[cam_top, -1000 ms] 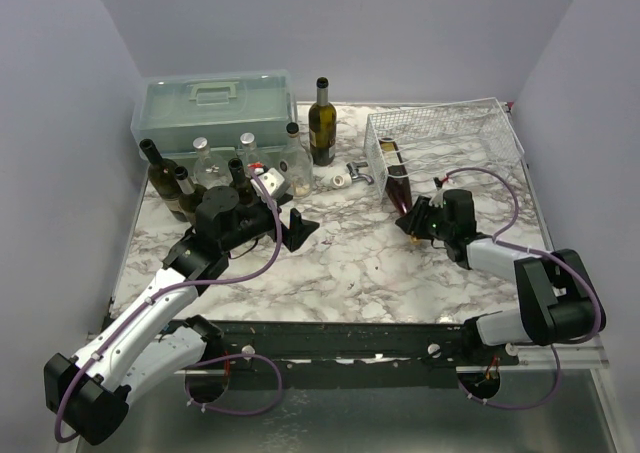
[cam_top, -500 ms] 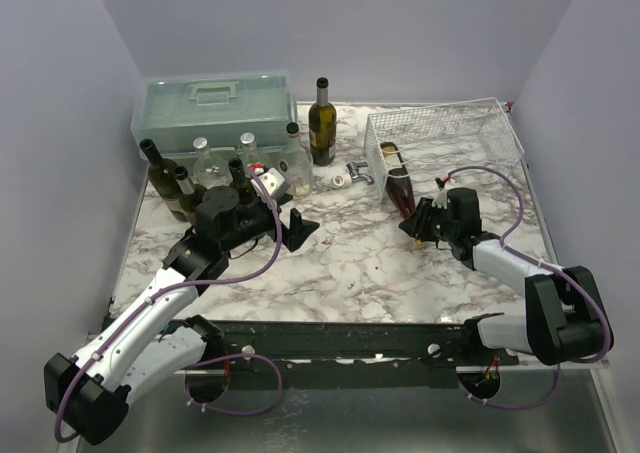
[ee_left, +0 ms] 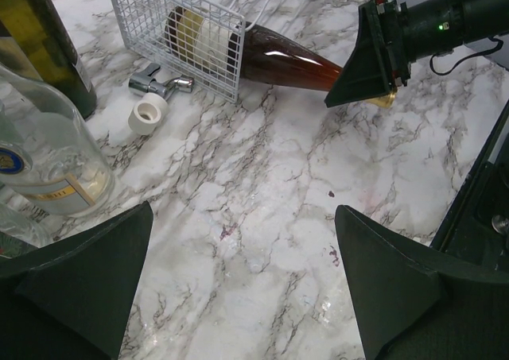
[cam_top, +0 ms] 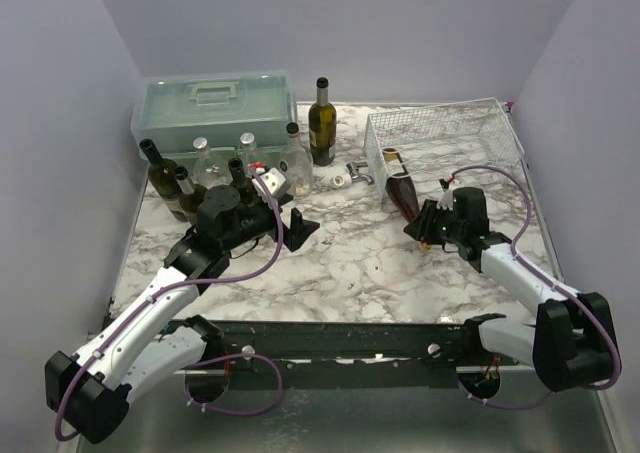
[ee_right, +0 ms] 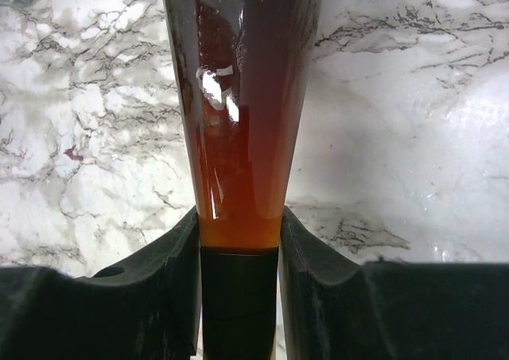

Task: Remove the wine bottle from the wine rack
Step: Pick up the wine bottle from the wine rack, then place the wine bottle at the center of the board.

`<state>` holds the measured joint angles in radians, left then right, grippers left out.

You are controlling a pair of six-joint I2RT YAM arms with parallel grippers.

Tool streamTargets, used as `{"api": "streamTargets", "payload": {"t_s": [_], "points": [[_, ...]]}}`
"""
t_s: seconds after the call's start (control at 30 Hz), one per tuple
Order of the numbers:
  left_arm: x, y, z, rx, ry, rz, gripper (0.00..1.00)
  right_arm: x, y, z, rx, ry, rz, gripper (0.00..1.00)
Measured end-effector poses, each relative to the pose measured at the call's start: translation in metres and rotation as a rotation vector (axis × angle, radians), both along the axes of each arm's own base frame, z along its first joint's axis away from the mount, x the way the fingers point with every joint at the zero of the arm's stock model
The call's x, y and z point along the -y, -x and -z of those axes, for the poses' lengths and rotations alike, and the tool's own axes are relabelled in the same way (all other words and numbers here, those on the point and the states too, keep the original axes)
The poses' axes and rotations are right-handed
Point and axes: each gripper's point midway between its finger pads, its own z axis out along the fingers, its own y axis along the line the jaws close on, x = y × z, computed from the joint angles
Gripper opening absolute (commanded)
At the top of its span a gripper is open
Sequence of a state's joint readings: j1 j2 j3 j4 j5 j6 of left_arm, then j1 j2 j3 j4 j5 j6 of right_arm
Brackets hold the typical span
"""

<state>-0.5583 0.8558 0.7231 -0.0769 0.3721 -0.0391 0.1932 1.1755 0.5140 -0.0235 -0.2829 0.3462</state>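
Observation:
The white wire-mesh wine rack (cam_top: pixel 470 133) stands at the back right of the marble table. A brown wine bottle (cam_top: pixel 398 183) lies with its base still inside the rack's left end and its neck sticking out toward the front. My right gripper (cam_top: pixel 428 229) is shut on the bottle's neck (ee_right: pixel 238 217), with a finger on each side of it. The left wrist view shows the bottle (ee_left: pixel 270 58) half out of the rack (ee_left: pixel 171 18) and the right gripper (ee_left: pixel 370 66) on its neck. My left gripper (cam_top: pixel 300 225) is open and empty over the table's middle.
A pale green toolbox (cam_top: pixel 215 108) stands at the back left, with several upright bottles (cam_top: pixel 200 168) in front of it. A dark green bottle (cam_top: pixel 321 123) stands beside the rack. A white cap (ee_left: pixel 149 114) and a metal stopper (ee_left: pixel 159 82) lie near the rack's left end.
My right gripper has drawn back toward the front right with the bottle's neck in it, sliding the bottle further out of the rack. The left arm has stayed still.

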Motion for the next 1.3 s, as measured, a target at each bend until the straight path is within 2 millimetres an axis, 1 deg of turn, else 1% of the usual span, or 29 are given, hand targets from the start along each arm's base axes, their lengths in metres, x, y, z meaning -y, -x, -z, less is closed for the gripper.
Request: {"api": "streamTargets", "payload": {"t_s": [0.33, 0.57, 1.07, 1.3], "points": [[0.001, -0.001, 0.003, -0.007, -0.007, 0.001, 0.99, 0.005, 0.023, -0.011, -0.028, 0.008, 0.000, 0.00], [0.001, -0.002, 0.004, -0.005, -0.011, 0.002, 0.99, 0.006, 0.031, -0.016, -0.055, 0.009, 0.003, 0.00], [0.000, -0.002, 0.005, -0.001, -0.017, 0.003, 0.99, 0.013, 0.059, -0.033, -0.110, 0.008, 0.031, 0.00], [0.000, -0.002, 0.005, 0.001, -0.019, 0.004, 0.99, 0.013, 0.070, -0.036, -0.130, -0.007, 0.046, 0.00]]}}
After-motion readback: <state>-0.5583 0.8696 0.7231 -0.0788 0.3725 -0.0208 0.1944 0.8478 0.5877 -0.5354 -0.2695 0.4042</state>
